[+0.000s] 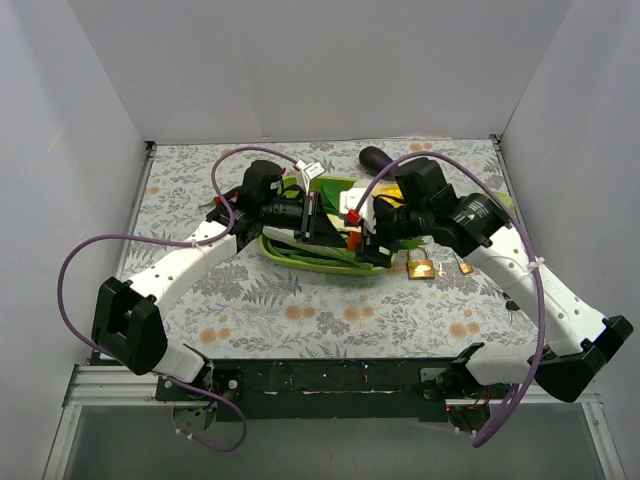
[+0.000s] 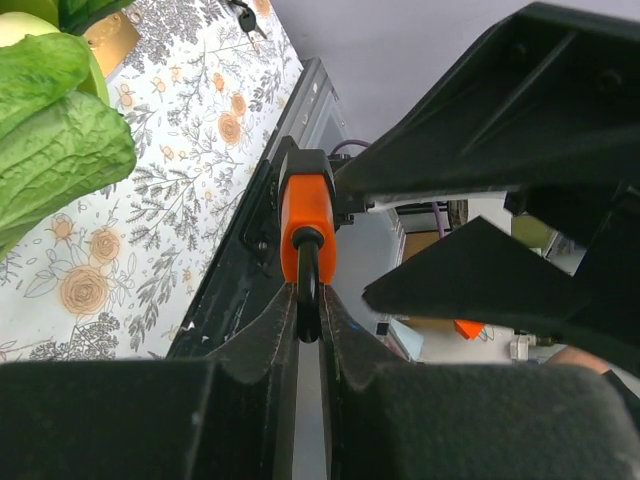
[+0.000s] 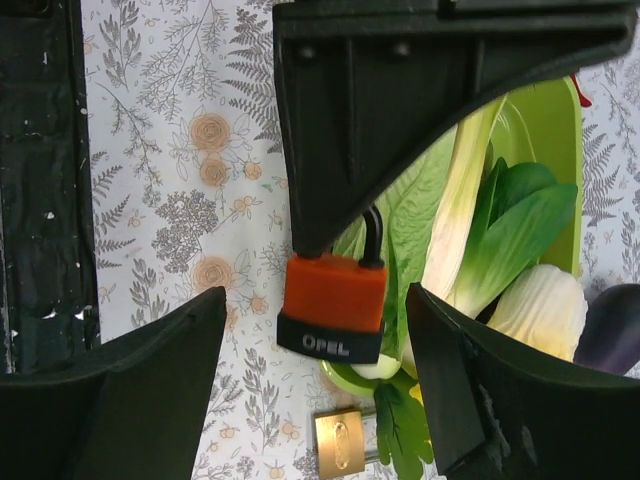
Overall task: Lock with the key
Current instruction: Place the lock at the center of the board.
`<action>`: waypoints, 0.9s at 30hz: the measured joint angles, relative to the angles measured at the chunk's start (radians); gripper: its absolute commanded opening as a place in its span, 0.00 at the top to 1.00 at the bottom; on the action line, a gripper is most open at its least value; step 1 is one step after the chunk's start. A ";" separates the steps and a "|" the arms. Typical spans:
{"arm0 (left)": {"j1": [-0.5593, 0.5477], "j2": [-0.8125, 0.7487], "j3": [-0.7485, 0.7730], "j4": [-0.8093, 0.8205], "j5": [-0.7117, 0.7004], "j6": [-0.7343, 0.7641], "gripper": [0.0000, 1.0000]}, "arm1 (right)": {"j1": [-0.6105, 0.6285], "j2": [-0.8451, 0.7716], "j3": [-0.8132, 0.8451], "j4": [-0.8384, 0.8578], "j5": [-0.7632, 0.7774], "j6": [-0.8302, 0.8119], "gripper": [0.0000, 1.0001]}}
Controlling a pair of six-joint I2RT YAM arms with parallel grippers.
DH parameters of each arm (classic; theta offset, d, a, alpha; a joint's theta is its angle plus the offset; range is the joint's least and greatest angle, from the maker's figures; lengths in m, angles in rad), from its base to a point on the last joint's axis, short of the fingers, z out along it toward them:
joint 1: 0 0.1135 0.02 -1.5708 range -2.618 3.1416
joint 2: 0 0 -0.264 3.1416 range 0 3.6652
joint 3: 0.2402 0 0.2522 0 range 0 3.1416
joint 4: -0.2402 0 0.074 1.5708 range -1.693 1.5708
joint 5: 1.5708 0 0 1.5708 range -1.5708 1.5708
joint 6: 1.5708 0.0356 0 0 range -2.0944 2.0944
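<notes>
My left gripper (image 2: 308, 318) is shut on the black shackle of an orange padlock (image 2: 307, 215) and holds it in the air over the near edge of the green tray. The padlock (image 3: 333, 300) has a black base marked OPEL and also shows in the top view (image 1: 352, 240). My right gripper (image 3: 315, 375) is open and empty, its fingers (image 3: 130, 385) on either side of the padlock without touching it. A small dark key (image 1: 465, 266) lies on the table right of the tray, and shows in the left wrist view (image 2: 245, 15).
A brass padlock (image 1: 421, 268) lies on the table beside the key, also below the orange one in the right wrist view (image 3: 340, 440). The green tray (image 1: 300, 255) holds leafy vegetables (image 3: 500, 230). An eggplant (image 1: 375, 157) lies behind it. White walls enclose the table.
</notes>
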 measured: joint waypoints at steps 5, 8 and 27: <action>-0.019 0.000 -0.002 0.006 -0.005 -0.007 1.00 | 0.082 0.022 -0.011 0.048 0.063 0.021 0.20; -0.024 -0.002 -0.008 0.010 -0.008 -0.007 1.00 | 0.091 0.024 -0.017 0.057 0.086 0.028 0.20; -0.029 -0.034 -0.053 0.030 -0.035 -0.011 1.00 | 0.091 0.013 -0.140 0.084 0.177 0.053 0.27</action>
